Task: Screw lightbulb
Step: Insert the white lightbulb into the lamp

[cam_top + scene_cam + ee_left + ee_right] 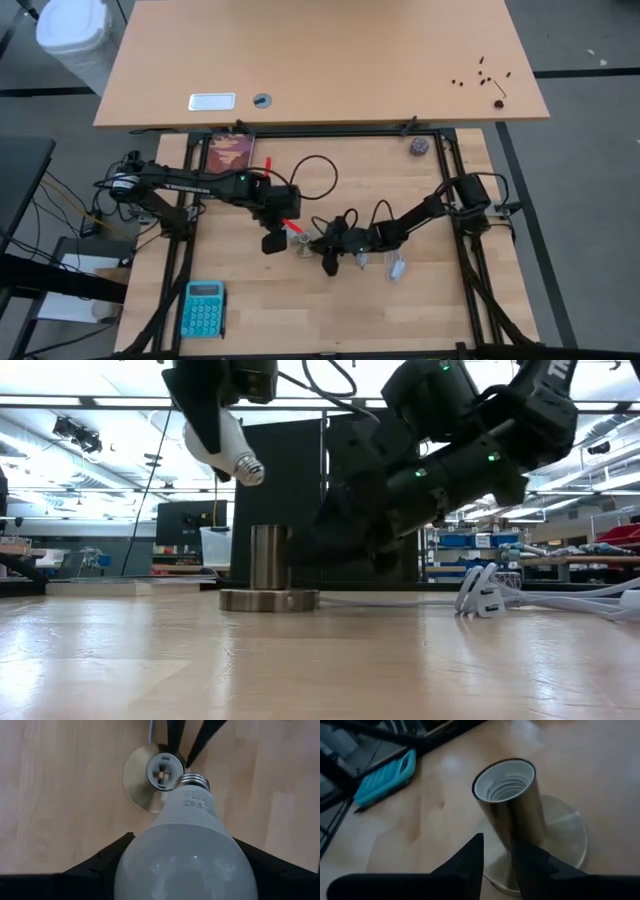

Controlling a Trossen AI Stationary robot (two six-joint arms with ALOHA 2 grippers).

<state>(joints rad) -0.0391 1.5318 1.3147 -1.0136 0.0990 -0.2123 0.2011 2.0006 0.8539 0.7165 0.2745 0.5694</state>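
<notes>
**Bulb held tilted above the socket, screw base off to one side of the opening**

The left gripper [185, 865] is pinching the lightbulb [187, 850] by its frosted dome, one dark finger on each side, and holds it in the air, clear of the table [400, 310]. In the left wrist view the bulb's long axis runs away from the gripper, dome nearest, silvery screw base at the far end. Just beyond that base sits the socket [162, 772], its open mouth showing the contacts inside. The base does not sit over the mouth: it lies just beside it, overlapping the rim.

The low view gives the height and the lean. The lightbulb [222, 445] hangs above the upright metal socket [268, 558], apart from it, with a clear gap between base and rim. Its axis is tilted, the base pointing down and towards the socket, not straight down, whereas the socket's axis stands vertical. I judge the coming move needs the bulb brought upright, shifted sideways over the mouth, then lowered before any turning.

Farther on, the right gripper [497, 852] is at the socket barrel [512, 802], low near the round foot; its fingers stand close together, with the barrel just beyond their tips. Whether they are pinching it I cannot tell. From above, the right gripper [330, 250] reaches in from the far side of the socket, so the left arm is the one carrying the bulb.
</notes>
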